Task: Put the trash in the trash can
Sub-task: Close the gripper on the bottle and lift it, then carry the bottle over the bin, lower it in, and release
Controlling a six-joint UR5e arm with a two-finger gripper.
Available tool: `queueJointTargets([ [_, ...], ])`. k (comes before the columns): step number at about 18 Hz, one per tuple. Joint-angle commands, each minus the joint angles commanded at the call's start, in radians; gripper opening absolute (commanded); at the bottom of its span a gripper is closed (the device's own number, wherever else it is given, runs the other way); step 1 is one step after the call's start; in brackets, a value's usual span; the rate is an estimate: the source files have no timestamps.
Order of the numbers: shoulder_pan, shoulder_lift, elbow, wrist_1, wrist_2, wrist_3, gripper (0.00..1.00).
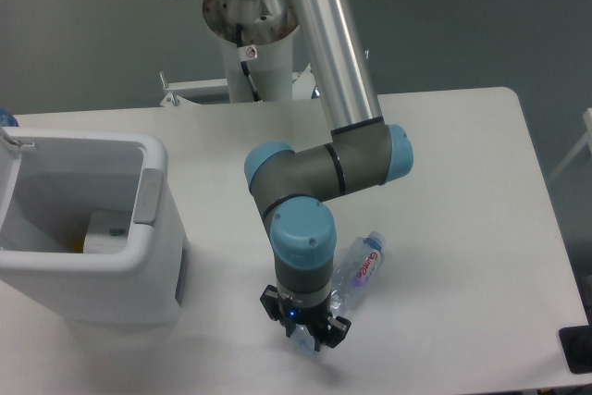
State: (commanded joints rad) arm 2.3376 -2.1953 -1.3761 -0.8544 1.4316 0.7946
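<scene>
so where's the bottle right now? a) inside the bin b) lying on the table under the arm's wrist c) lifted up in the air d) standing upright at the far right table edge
b: the bottle lies on its side on the table, beside the tool and well right of the bin.

There's the arm (328, 43), a long tube of polished silver metal, and its joints are dark grey housings with light blue end caps. The base column is white, with a small tag and a black cable on it. The wrist ends in a black gripper (305, 328), a small blue light glowing on it.
</scene>
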Motion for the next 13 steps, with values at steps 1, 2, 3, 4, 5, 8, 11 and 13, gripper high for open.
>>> queueJointTargets([
  [1,0.015,0.017,0.014,-0.002,-0.052,-0.014,0.36],
  [2,0.037,0.035,0.032,-0.008,-0.118,-0.04,0.36],
  [3,0.06,0.051,0.047,-0.011,-0.213,-0.072,0.36],
  [4,0.081,0.069,0.06,-0.011,-0.312,-0.112,0.36],
  [5,0.1,0.09,0.071,-0.011,-0.401,-0.151,0.36],
  [8,0.123,0.161,0.087,-0.008,-0.572,-0.23,0.37],
  [11,0.129,0.239,0.083,-0.009,-0.764,-0.29,0.37],
  [13,0.123,0.264,0.1,-0.003,-0.825,-0.319,0.37],
])
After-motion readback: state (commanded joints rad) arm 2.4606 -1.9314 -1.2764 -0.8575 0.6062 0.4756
